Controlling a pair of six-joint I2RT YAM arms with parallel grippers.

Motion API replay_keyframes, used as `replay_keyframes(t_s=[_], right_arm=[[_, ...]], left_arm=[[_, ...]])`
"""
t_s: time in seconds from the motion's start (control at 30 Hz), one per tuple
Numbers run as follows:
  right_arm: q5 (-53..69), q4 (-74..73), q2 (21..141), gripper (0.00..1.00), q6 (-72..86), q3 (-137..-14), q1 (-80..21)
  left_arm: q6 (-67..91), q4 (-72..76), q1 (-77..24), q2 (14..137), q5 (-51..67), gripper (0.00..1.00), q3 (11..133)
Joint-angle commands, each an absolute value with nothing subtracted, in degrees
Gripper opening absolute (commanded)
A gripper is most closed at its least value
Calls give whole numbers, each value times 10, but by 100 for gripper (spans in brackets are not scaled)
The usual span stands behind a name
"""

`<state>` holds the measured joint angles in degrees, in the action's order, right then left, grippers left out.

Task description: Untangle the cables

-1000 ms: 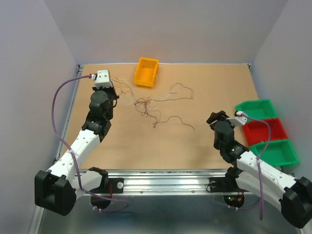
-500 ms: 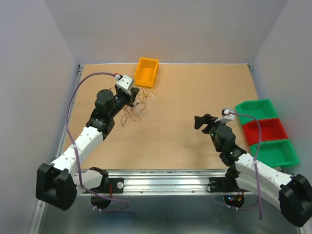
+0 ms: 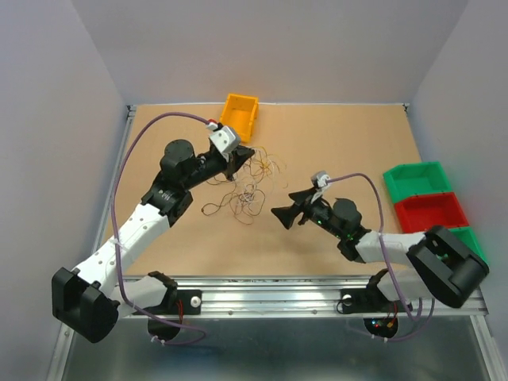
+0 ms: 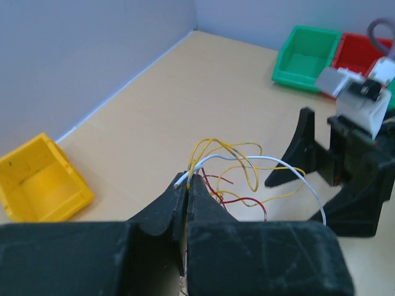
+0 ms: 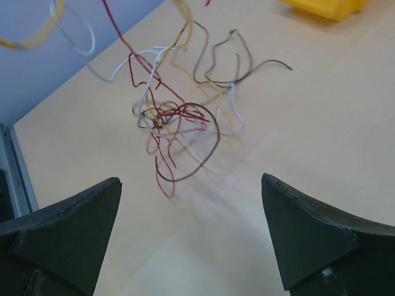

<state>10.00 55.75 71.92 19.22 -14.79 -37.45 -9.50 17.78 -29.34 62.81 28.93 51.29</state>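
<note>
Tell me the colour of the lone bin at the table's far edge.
Yellow-orange. The bin shows best in the left wrist view.

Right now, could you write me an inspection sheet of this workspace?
Surface: tan table.
Job's things: thin cables, one tangled bunch, some ends lifted, the rest hanging toward the table.
Clutter: yellow bin at the far edge; green bins and red bin at the right edge.
Hands: left hand shut on cable ends; right hand open, facing the bunch, not touching it.
Cables: purple arm cables arch over both arms, apart from the bunch.
Surroundings: grey walls; metal rail at the near edge.
</note>
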Motion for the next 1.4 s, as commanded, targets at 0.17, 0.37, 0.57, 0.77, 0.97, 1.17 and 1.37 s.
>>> replay_keyframes(t_s=[0.17, 0.37, 0.57, 0.77, 0.97, 1.17, 1.37], right_arm=[[137, 709, 896, 100, 141, -327, -422], [133, 713, 1021, 71, 157, -429, -443], [84, 725, 1063, 50, 175, -408, -462], [61, 763, 1064, 44, 193, -370, -462], [0, 770, 1001, 6, 201, -304, -462], [-227, 761, 872, 1, 225, -204, -462], [-252, 562, 739, 37, 208, -206, -462]], left_arm=[[-87, 138, -306, 618, 337, 0, 652], [-73, 82, -317, 644, 316, 1, 803], [-83, 47, -318, 677, 128, 0, 1025], [-127, 70, -318, 736, -207, 0, 1215], [-185, 146, -317, 711, -277, 0, 1134], [-203, 181, -296, 724, -366, 0, 1067], [-152, 171, -292, 685, -225, 0, 911]])
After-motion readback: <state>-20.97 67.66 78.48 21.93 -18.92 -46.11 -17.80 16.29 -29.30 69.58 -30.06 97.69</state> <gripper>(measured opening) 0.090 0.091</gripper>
